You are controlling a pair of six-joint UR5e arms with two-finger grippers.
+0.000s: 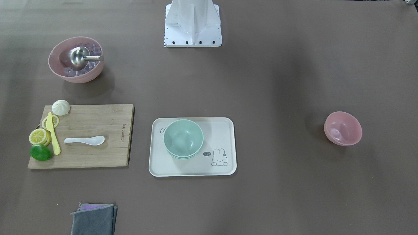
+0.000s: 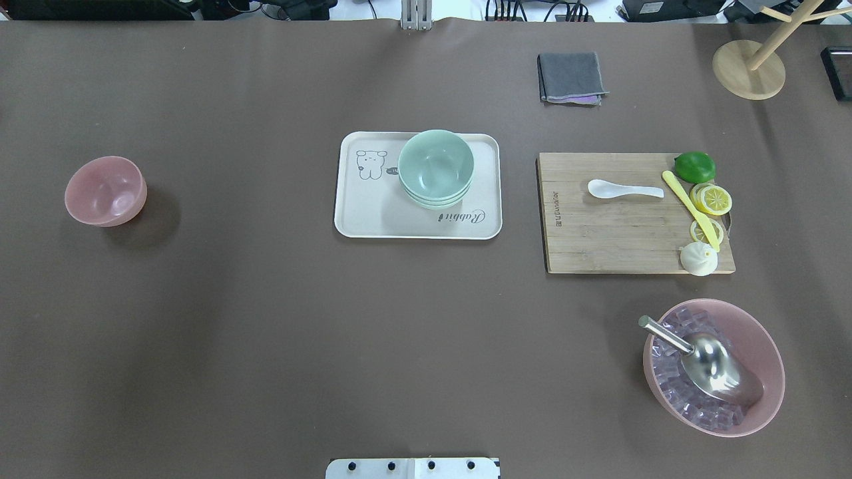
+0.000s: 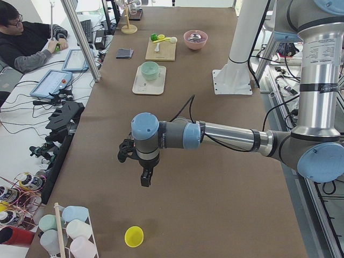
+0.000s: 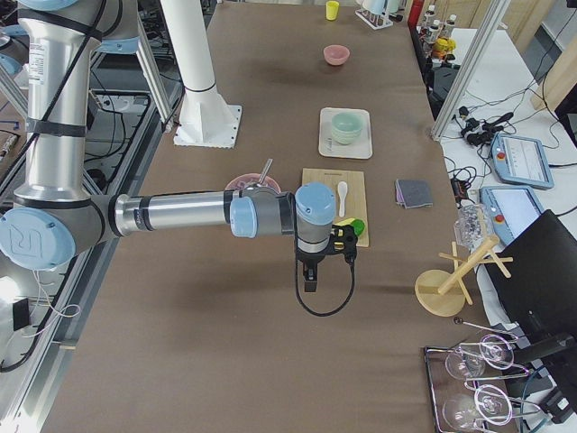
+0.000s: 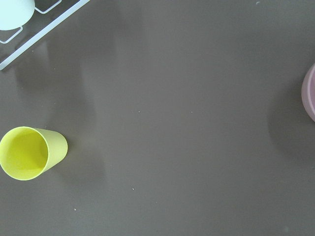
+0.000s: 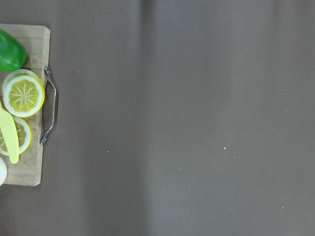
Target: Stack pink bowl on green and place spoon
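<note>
– Since the small pink bowl [image 2: 105, 191] sits alone on the table [image 2: 266, 332], well to the robot's left of the tray [image 2: 373, 219], how should the left arm take it?

– Come down over one side of the rim, one finger inside and one outside. Pinch the wall and lift straight up before travelling. Centre it over the green bowl [image 2: 436, 166], which stands on the tray's far side, and lower it level so it nests rather than tips.

– And the spoon [image 2: 624, 190]?

– It lies flat on the cutting board [image 2: 599, 246], to the robot's right of the tray, so I judge it the right arm's job. Don't mistake the larger pink bowl [image 2: 713, 366] for the target. It holds ice cubes and a metal scoop, right of the tray and nearer the robot.

– How do the jaws stand?

– I cannot tell. The left gripper [image 3: 145, 180] and the right gripper [image 4: 309, 284] show only in the side views, each well away from the tray. Neither wrist view shows fingers. The left wrist view catches only a sliver of the small pink bowl. The green bowl looks like several nested, but the count is unclear.
</note>
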